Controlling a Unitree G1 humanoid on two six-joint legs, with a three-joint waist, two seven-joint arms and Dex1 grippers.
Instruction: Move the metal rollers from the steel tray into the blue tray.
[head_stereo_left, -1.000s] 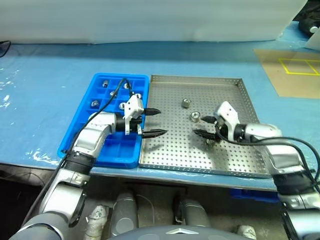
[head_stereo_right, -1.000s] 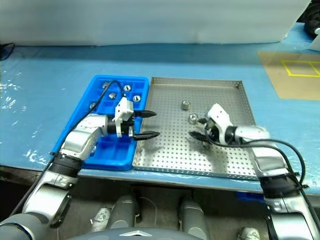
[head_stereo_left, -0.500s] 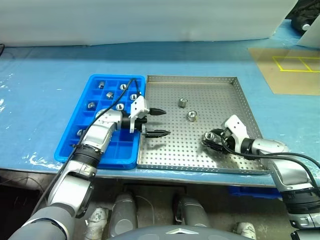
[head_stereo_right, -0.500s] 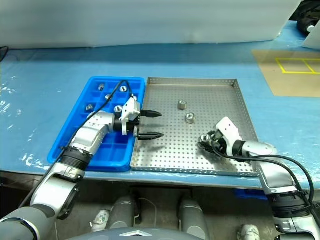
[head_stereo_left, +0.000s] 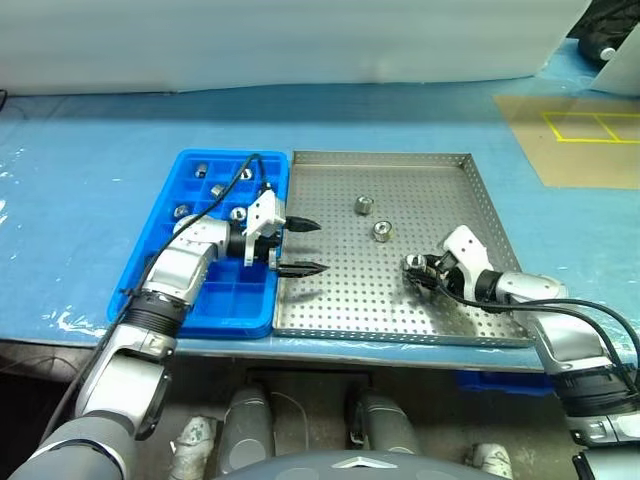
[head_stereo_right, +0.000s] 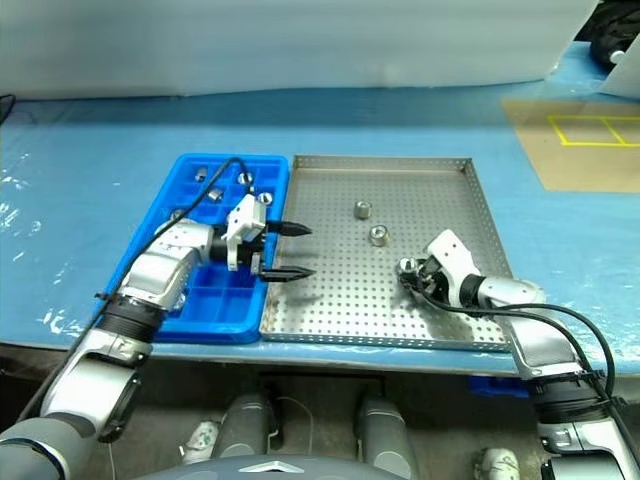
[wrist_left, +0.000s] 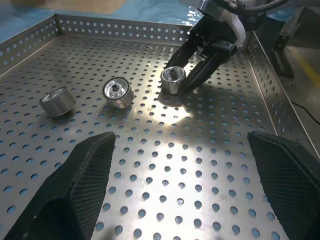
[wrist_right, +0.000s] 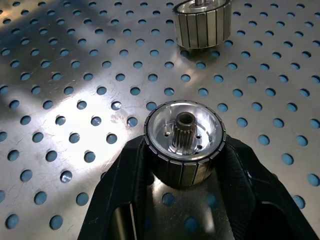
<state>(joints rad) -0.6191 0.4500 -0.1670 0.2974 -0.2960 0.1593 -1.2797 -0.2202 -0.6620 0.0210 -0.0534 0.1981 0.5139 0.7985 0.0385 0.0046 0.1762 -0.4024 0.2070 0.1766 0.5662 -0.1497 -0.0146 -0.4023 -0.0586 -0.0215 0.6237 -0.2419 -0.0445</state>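
Right claw (wrist_right: 183, 172) angled down, clamps roller (wrist_right: 184, 142); left claw (head_stereo_left: 300, 246) level, spread, empty.

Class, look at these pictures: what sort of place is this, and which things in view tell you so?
Probably a factory or workshop bench for sorting parts. Clues: a perforated steel tray with metal rollers on it, a blue tray with compartments holding more, and yellow tape squares marked nearby.
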